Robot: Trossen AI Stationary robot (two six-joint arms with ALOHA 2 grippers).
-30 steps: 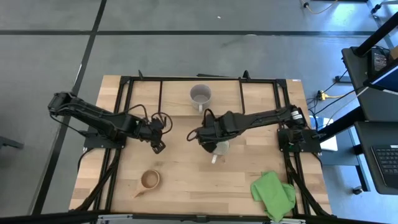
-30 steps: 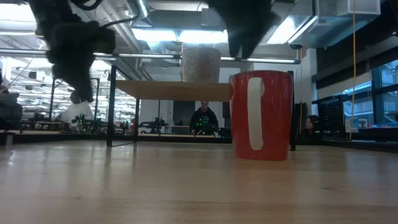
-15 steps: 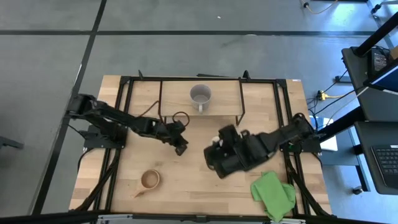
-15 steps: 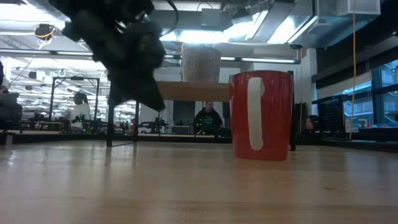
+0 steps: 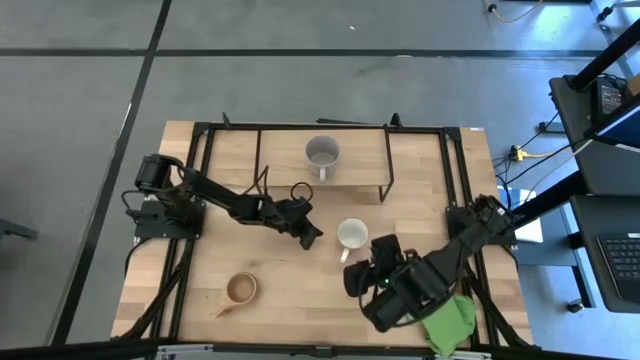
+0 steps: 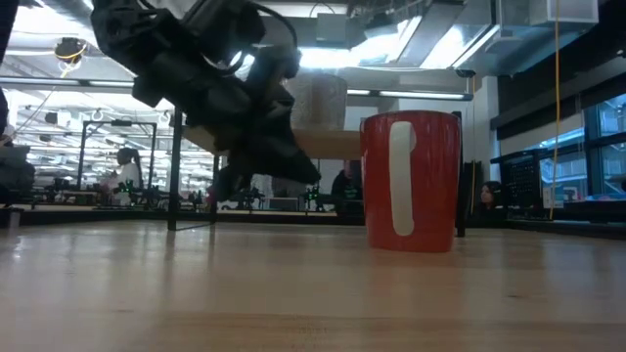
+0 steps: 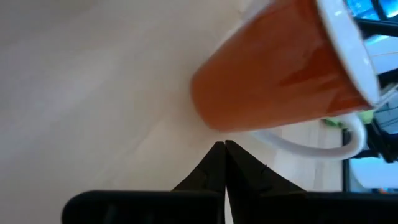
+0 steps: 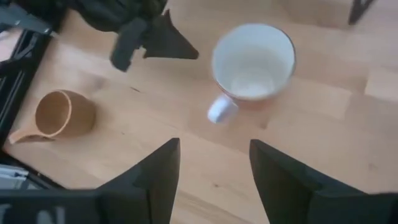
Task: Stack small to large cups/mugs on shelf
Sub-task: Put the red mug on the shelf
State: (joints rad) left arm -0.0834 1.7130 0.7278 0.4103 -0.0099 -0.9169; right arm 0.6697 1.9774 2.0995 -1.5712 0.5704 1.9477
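Red on the outside and cream on the inside, the big mug (image 5: 351, 235) stands upright on the light wooden tabletop (image 5: 300, 280), near the middle of it, with its white handle pointing toward six o'clock in the high view. The grey mug (image 5: 322, 153) stands upright on the low light-wood shelf with thin black legs (image 5: 290, 180), at about twelve o'clock from the red mug and well apart from it. The small tan wooden cup (image 5: 241, 289) sits on the table at about eight o'clock from the red mug, far from the shelf. A green cloth (image 5: 448, 318) lies crumpled near the table's corner at about four o'clock from the red mug. The left gripper (image 5: 314, 236) reaches in from the left and sits just beside the red mug at its nine o'clock side; its two dark fingers (image 7: 214, 163) are pressed together into a point, and nothing is between them. In the left wrist view the tips come very close to the foot of the mug, but I cannot tell if they touch it. The right gripper (image 8: 210, 163) hangs above the table at about five o'clock from the red mug, partly over the green cloth, with its fingers partly open and nothing between them.
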